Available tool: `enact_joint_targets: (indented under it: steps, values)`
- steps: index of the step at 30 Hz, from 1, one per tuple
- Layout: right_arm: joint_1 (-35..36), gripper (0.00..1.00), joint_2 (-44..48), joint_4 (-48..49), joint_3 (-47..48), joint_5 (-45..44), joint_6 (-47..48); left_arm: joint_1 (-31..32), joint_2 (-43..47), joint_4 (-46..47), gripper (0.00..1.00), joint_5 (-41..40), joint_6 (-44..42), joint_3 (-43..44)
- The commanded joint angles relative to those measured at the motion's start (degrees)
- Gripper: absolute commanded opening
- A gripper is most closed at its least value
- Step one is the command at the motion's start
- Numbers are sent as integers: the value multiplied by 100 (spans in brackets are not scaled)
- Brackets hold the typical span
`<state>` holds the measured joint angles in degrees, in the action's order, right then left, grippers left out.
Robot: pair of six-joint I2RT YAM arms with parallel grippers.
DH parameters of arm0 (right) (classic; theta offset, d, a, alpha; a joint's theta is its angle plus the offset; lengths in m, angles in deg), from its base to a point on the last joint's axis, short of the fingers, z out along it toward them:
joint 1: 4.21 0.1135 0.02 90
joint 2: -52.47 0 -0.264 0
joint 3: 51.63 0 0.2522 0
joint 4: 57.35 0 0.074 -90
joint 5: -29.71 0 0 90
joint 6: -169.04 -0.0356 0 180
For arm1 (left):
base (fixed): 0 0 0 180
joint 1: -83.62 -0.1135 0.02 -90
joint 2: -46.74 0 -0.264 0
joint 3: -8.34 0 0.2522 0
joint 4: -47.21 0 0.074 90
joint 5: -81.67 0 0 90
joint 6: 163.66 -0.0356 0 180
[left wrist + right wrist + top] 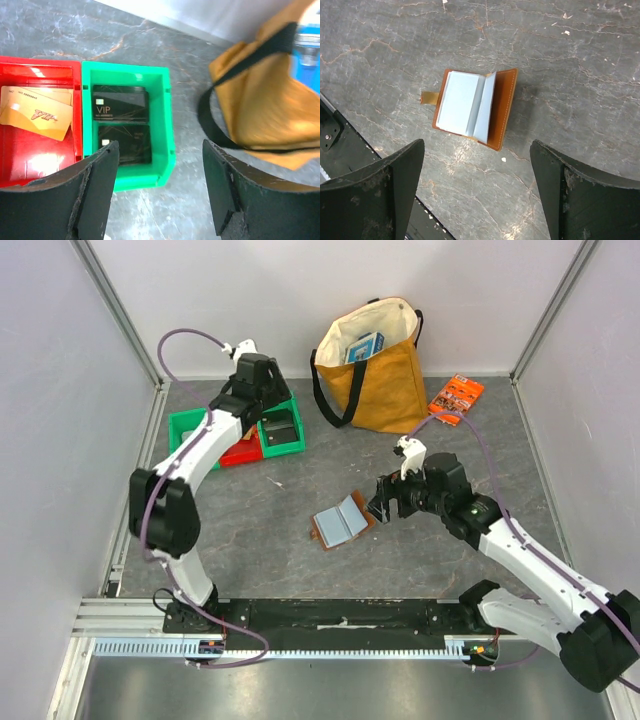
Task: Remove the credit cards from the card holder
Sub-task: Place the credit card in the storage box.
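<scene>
The card holder (341, 523) lies open on the grey table, brown outside with pale grey-blue pockets and a small tab. It shows in the right wrist view (472, 107); no card shows sticking out of it. My right gripper (477, 200) is open and empty above the table, just right of the holder (381, 502). My left gripper (160, 197) is open and empty, hovering at the near edge of the green bin (167, 125), at the back left in the top view (265, 408). Two black credit cards (121, 103) lie in the green bin. A gold credit card (37, 114) lies in the red bin (30, 160).
A yellow tote bag (385, 370) with black straps stands at the back, a blue box (363, 345) inside it. An orange printed packet (456, 393) lies to its right. Another green bin (188, 426) sits left of the red bin (240, 451). Grey walls enclose the table.
</scene>
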<state>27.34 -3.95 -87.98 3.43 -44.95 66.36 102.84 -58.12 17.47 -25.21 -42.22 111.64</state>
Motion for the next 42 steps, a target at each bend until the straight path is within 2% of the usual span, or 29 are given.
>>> enact_joint_targets:
  steps: [1,5,9,13,20,23,26,34,39,42]
  values:
    - [18,95,-228,95,317,408,170,371,1018,-677,74,615,-393,-435]
    - [88,96,-562,279,309,567,161,1046,1739,-730,74,1151,-437,-1270]
    - [360,96,-905,403,379,357,223,1654,2240,-713,73,1626,-297,-2140]
    - [764,91,-1291,508,502,58,276,2059,2558,-607,73,1662,-68,-2984]
    - [1546,85,-1837,746,642,-785,258,2121,2725,-195,72,1662,283,-4110]
    - [1784,81,-2030,860,634,-1145,249,2121,2629,-71,68,1662,310,-4269]
    - [1968,75,-2206,1088,537,-1488,205,2129,2506,-19,66,1987,336,-4348]
    - [2373,71,-2838,1528,572,-2051,170,2156,2628,131,49,2259,609,-4989]
    - [2566,71,-3155,1816,511,-2675,100,2182,2602,192,45,2313,670,-5244]
    - [2628,71,-3243,1871,484,-2860,91,2173,2611,184,36,2260,697,-5306]
